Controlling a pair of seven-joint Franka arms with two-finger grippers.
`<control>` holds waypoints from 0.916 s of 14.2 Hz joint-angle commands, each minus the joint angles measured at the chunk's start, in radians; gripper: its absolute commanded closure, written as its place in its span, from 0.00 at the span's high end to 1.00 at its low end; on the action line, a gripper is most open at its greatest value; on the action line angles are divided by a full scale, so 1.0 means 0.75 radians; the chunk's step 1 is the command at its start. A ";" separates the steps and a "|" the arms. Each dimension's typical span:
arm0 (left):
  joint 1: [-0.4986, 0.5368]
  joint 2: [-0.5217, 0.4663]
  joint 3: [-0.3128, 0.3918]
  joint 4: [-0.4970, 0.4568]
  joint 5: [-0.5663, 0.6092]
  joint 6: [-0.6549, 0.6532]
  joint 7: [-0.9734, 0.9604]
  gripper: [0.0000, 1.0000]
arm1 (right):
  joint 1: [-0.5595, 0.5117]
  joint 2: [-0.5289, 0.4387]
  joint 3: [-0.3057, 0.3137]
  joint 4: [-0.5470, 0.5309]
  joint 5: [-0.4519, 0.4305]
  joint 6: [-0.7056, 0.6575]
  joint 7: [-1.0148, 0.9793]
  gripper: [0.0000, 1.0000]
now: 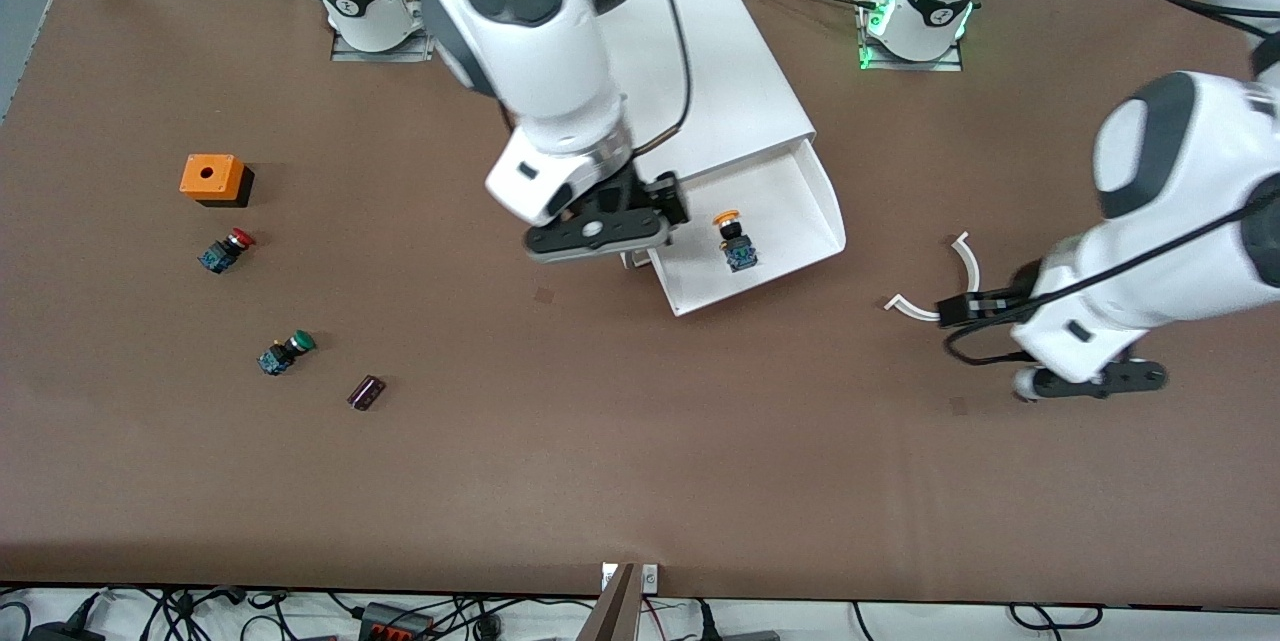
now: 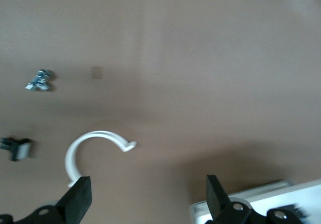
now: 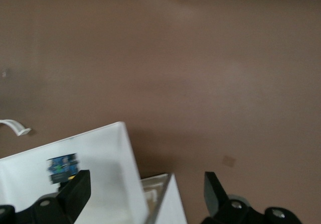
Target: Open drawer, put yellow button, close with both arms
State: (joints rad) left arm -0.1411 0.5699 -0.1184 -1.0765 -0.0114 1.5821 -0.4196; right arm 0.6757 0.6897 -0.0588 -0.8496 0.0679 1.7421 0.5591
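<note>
The white cabinet (image 1: 700, 61) stands at the middle back of the table. Its top drawer (image 1: 810, 221) is pulled out toward the front camera. The yellow button (image 1: 735, 241) lies in the drawer, and its blue base also shows in the right wrist view (image 3: 62, 166). My right gripper (image 1: 600, 233) is open and empty, over the drawer's wall (image 3: 125, 158) at the right arm's end. My left gripper (image 1: 1095, 381) is open and empty, high over bare table toward the left arm's end, apart from the drawer. Its fingers (image 2: 77, 196) show wide apart.
A white C-shaped piece (image 1: 965, 261) lies on the table between the drawer and the left gripper, also in the left wrist view (image 2: 80, 148). Toward the right arm's end lie an orange box (image 1: 212, 178), a red-capped button (image 1: 227, 250), a green-capped button (image 1: 286, 352) and a small dark block (image 1: 366, 392).
</note>
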 commanded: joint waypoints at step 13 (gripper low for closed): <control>-0.344 -0.062 -0.052 -0.511 0.017 0.417 -0.563 1.00 | -0.533 -0.089 0.007 -0.070 0.010 -0.314 -0.306 1.00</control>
State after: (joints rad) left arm -0.4089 0.6135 -0.1314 -1.3333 -0.0108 1.8840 -0.8372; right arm 0.3078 0.6573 -0.0671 -0.8592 0.0682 1.5336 0.3623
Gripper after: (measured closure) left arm 0.000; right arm 0.000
